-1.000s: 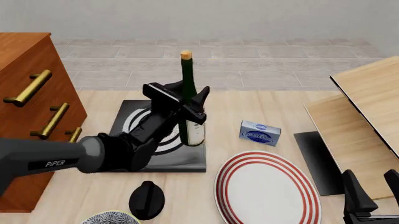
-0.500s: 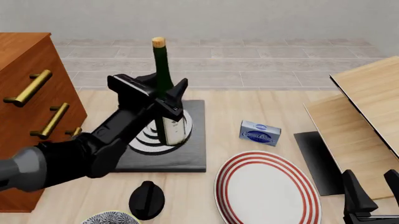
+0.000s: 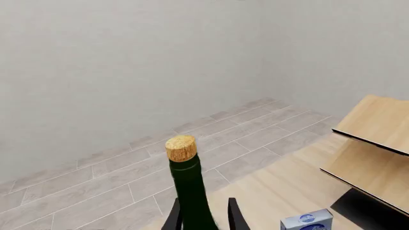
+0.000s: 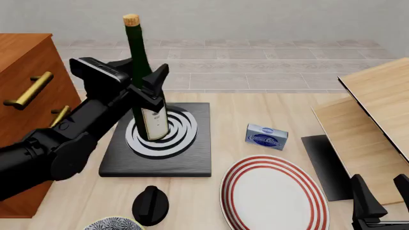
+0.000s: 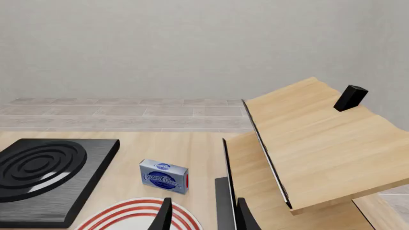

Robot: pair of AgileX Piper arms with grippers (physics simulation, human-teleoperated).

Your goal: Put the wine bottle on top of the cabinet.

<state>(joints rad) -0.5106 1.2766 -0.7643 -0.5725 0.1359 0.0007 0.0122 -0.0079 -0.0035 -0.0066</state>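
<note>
— What do we see at the table?

— We see the left gripper pinching the tall dark green glass wine bottle around its body, one black finger on each side. The bottle stands upright, tan cork on top, white label near its base. Its base shows over the white rings of the black square stove plate, but we cannot tell from the front view whether it touches the plate or hangs above it.

— And the cabinet?

— The large reddish-brown wooden cabinet with brass bar handles stands at the left edge of the light wooden table, just beside the stove plate. The bottle is to its right, not on its top.

— What else do we note?

— A small blue-and-white box lies to the right of the stove plate, and a white plate with red rings sits nearer us. A black knob-shaped object rests in front of the stove plate. Pale wood boards lean at the right.

— The right arm?

— The right gripper rests low at the near right corner — its fingers spread, holding nothing.
</note>
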